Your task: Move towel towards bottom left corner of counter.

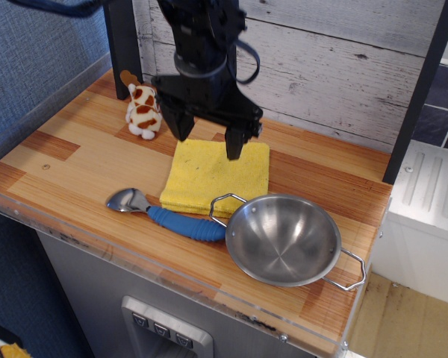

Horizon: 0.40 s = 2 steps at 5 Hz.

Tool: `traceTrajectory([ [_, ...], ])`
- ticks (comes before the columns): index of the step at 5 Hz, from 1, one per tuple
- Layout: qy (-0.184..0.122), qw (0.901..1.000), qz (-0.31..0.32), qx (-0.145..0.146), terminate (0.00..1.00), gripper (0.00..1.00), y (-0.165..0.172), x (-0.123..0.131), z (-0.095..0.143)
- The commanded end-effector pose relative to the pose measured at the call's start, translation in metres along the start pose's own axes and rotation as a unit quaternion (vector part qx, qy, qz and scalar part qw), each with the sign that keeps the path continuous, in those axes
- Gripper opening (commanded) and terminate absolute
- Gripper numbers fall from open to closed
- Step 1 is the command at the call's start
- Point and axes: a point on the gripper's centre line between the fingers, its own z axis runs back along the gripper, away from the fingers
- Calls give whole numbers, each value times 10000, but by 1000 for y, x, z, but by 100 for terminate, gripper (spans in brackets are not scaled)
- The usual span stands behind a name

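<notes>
The yellow towel [213, 179] lies flat in the middle of the striped wooden counter [67, 168]. My black gripper [207, 140] hangs open just above the towel's far edge, one finger near its far left corner and the other [234, 145] over its far middle. The jaws are spread wide and hold nothing. The towel's near edge touches the spoon handle and the steel bowl's handle.
A steel bowl [284, 239] sits at the front right. A blue-handled spoon [168, 215] lies in front of the towel. A small brown-and-white toy dog [143, 112] stands at the back left. A white ribbed surface [429, 190] lies right of the counter.
</notes>
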Motion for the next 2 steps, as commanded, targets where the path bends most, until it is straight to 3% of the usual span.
traceTrajectory([
  [1, 251, 9995, -170, -8, 0, 100, -12, 0, -23],
  [2, 378, 9991, -150, -74, 0, 100, -17, -2, -32],
])
